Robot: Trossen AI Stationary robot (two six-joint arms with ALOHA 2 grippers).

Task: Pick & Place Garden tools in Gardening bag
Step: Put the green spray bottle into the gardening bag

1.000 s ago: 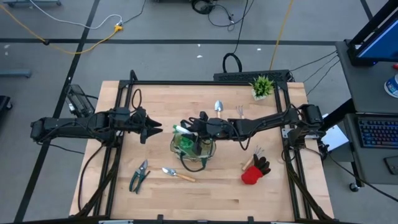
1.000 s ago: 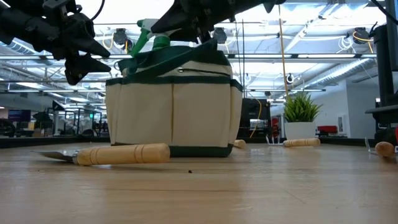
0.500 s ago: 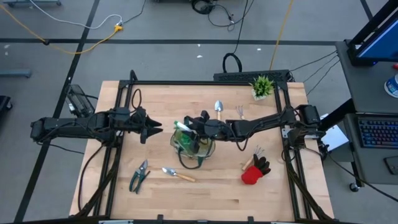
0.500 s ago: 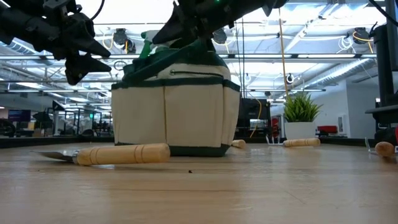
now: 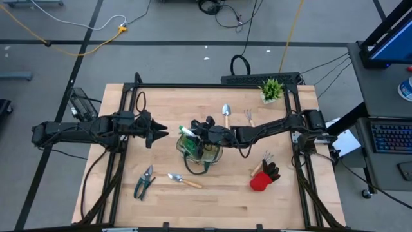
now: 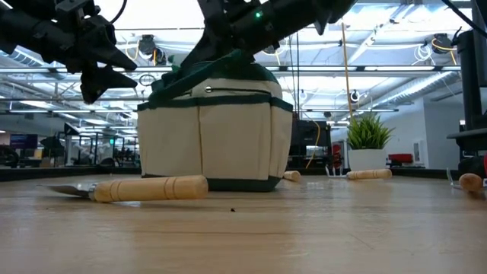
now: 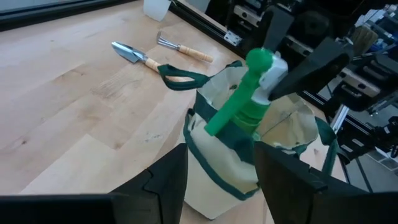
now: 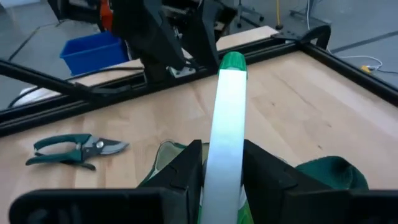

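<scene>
The khaki gardening bag (image 5: 201, 151) with green trim stands upright at mid-table, also in the low view (image 6: 213, 137). A green spray bottle (image 7: 241, 106) sticks slanting out of its open mouth, body inside, with my right gripper (image 5: 205, 133) shut on it just above the bag. My left gripper (image 5: 161, 133) hovers open to the left of the bag, above the table, touching nothing. Green-handled pruners (image 5: 144, 182) and a wooden-handled trowel (image 5: 183, 180) lie near the front. A second trowel (image 5: 226, 112) and a hand fork (image 5: 248, 116) lie behind the bag. My right gripper pinches the spray bottle's white head (image 8: 226, 134) between its two fingers (image 8: 186, 168), one on each side. The fingers come from the table's right, slanting a little downward, and lie along the head. The bottle is tilted, its green nozzle (image 7: 217, 121) pointing toward the left arm and its lower body inside the bag's mouth.
A red-and-black glove (image 5: 264, 176) lies at the right front. A small potted plant (image 5: 271, 89) stands at the far right corner. A black frame rail runs around the table. The green-handled pruners lie between the left gripper and the front edge.
My right gripper has sunk toward the bag with the spray bottle and tipped a little. The bottle's green top, which stood above the bag's rim in the low view, now sits lower in the mouth. The bag has been nudged and turned slightly.
</scene>
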